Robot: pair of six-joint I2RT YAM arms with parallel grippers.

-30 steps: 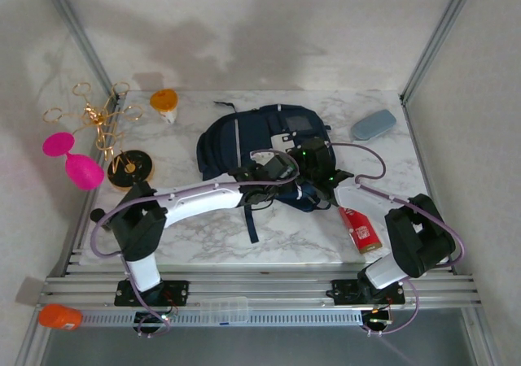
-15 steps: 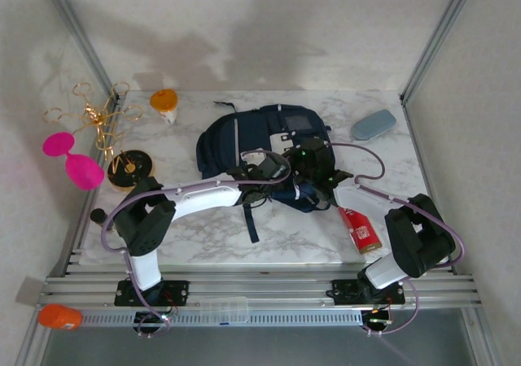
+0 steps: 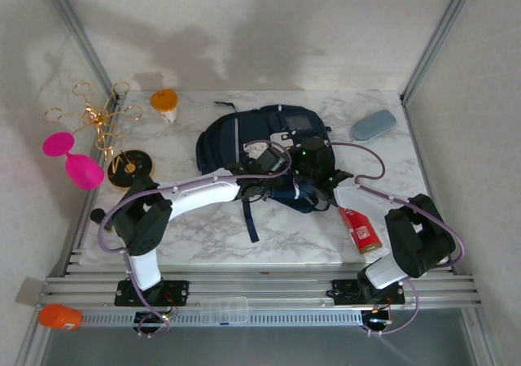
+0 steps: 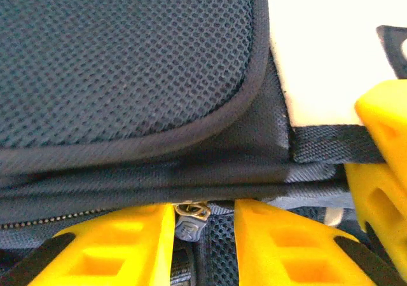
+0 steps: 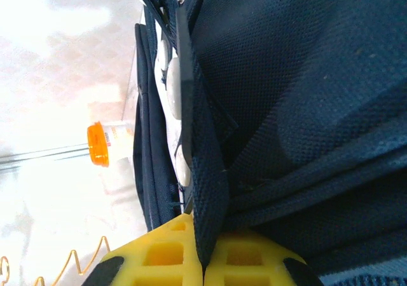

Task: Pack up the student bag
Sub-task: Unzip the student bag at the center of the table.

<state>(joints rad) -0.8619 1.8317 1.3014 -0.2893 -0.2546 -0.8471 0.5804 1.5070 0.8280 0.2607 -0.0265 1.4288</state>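
apparently unzipping bag [image 3: 244, 134]: with right hand [image 5: 202, 235] clamped on its edge, must close half-open left hand [image 4: 205, 213] on zip pull [image 4: 189, 211].

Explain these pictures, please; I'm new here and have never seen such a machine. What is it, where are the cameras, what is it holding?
These are two robot arms bolted at the near edge of a marble table, each ending in a two-finger gripper. The wide picture looks down from above and behind them; the two close-ups come from cameras on the wrists, so the yellow blocks are each arm's own fingers. In the middle lies the navy student bag. Around it: an orange-capped bottle, a grey-blue case, a red packet and, at the left edge, a gold wire stand. The right gripper is pinched shut on a fold of the bag's fabric. The left gripper stands open with the zip pull between its fingers.
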